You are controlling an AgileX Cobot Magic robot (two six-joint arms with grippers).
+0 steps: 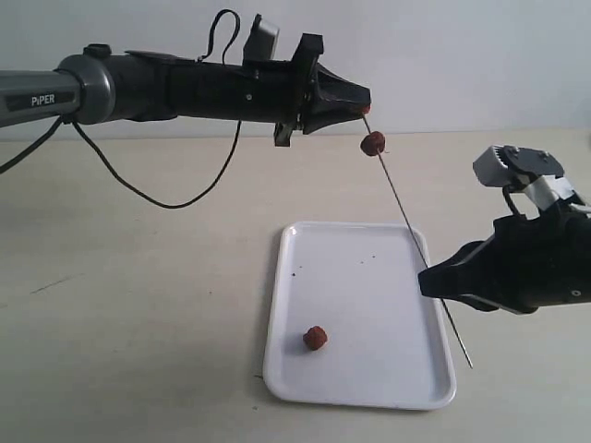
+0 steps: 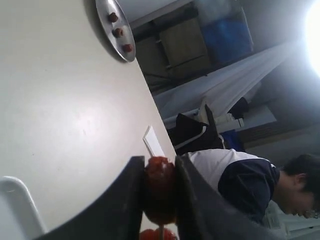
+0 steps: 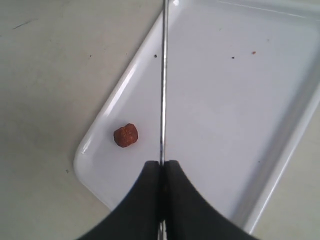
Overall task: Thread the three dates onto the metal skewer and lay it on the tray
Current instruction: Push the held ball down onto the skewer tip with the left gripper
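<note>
Exterior view: thin skewer (image 1: 406, 217) (metal), wrinkled date (image 1: 373, 143)

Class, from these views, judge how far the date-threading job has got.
Done: the first date sits threaded on the metal skewer. In hand: the left claw pinches the second date at the skewer's upper end; the right claw clamps it lower down. Left: the third date lies on the tray; skewer not yet laid down.
</note>
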